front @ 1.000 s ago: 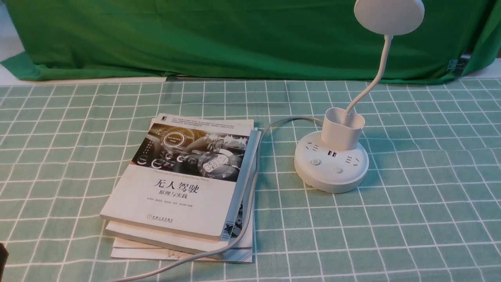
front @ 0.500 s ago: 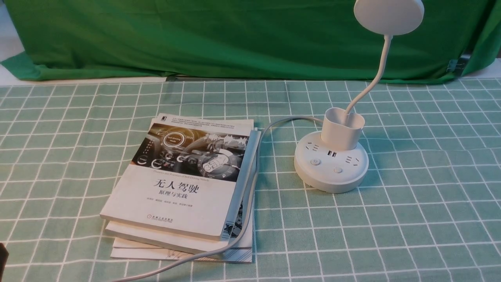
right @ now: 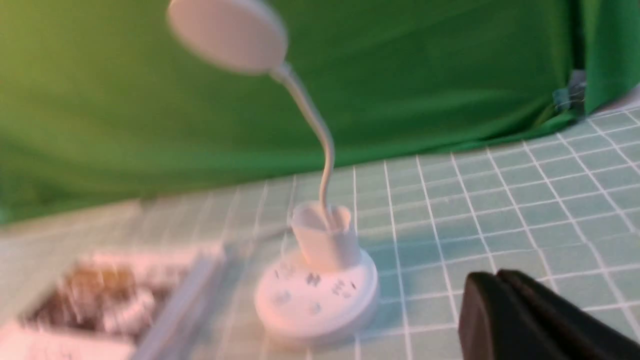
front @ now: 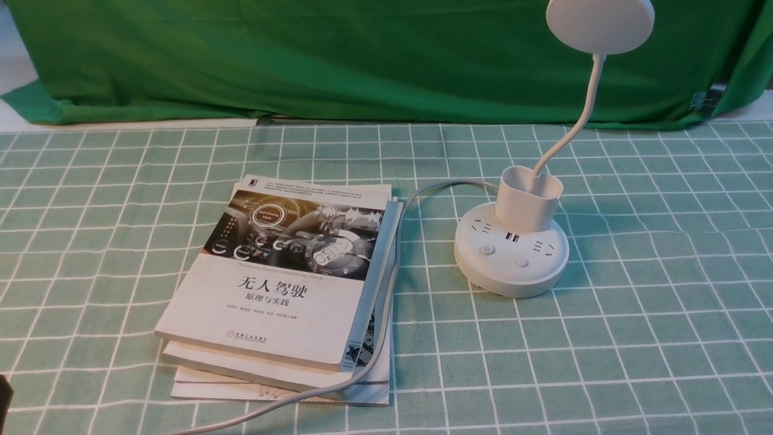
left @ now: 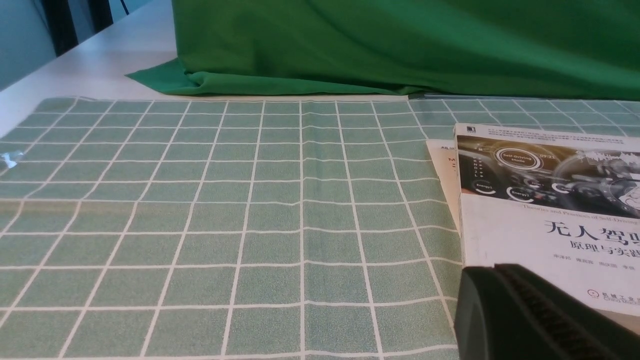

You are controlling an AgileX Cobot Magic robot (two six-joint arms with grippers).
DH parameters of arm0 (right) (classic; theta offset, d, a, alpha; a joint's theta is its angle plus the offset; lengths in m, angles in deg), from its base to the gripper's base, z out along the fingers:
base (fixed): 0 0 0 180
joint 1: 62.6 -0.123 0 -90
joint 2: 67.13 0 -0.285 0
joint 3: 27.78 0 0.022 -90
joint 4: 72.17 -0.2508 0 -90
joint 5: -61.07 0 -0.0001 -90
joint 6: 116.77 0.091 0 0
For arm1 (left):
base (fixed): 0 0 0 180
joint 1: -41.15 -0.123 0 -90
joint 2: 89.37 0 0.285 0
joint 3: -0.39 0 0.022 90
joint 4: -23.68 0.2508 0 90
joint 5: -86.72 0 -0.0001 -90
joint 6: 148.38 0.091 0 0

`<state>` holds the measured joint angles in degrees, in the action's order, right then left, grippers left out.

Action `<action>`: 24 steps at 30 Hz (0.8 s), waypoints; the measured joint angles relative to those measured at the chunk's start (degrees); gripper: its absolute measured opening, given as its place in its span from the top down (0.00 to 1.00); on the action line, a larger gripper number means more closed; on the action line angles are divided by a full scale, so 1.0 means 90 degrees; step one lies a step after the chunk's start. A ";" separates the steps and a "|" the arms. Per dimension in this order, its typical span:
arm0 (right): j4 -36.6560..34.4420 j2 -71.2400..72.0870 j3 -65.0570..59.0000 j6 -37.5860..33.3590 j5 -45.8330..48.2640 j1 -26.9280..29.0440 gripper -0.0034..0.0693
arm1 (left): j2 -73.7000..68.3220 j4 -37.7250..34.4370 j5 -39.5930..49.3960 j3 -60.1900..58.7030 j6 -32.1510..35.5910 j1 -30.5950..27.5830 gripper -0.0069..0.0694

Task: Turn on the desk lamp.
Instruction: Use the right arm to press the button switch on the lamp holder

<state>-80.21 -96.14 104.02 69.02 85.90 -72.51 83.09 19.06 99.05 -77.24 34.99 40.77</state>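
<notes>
You have a table (left: 90,65) with a white top, laid with a pale green tablecloth (front: 634,338) checked in thin white lines. The cloth lies flat, with a few soft creases. Along the far edge hangs a dark green backdrop cloth (front: 362,60), and its hem folds onto the table.

The desk lamp (front: 511,260) stands upright on the right half of the tablecloth, its round base flat on the checks. Its disc head (front: 599,24) is raised high against the backdrop and shows no glow. A white cord (front: 386,314) leaves the base at the rear, curves left and runs toward you over the right edge of a stack of books (front: 272,302). The books lie left of the lamp, near it but not touching.

Your right claw (right: 497,280) is pinched together, grips nothing, and is held on the near side of the lamp, apart from it. Your left claw (left: 492,280) also shows its fingers together, gripping nothing, at the near left corner of the books.
</notes>
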 joint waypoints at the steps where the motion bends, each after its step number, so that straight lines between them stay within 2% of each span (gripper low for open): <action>1: 0.0000 -0.0084 0.0087 -0.0069 0.0000 -0.0020 0.92 | 0.0000 0.0000 0.0000 0.0000 0.0000 0.0000 0.88; 3: 0.0000 -0.1174 0.1071 -0.0894 0.0987 -0.0275 0.92 | 0.0000 0.0000 0.0000 0.0000 0.0000 0.0000 0.88; 5: 0.0000 -0.1889 0.1545 -0.1292 0.1442 -0.0446 0.92 | 0.0000 0.0000 0.0000 0.0000 0.0000 0.0000 0.88; 10: -0.0055 -0.3586 0.2223 -0.1911 0.1944 -0.1040 0.92 | 0.0000 0.0000 0.0000 0.0000 0.0000 0.0000 0.88; 15: -0.0086 -0.4832 0.2496 -0.2119 0.1929 -0.1320 0.92 | 0.0000 0.0000 0.0000 0.0000 0.0000 0.0000 0.88; 24: -0.0100 -0.7049 0.3135 -0.2404 0.1118 -0.1642 0.92 | 0.0000 0.0000 0.0000 0.0000 0.0000 0.0000 0.88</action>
<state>-81.11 -159.58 132.23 47.39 95.97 -87.29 83.09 19.06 99.05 -77.24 34.99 40.77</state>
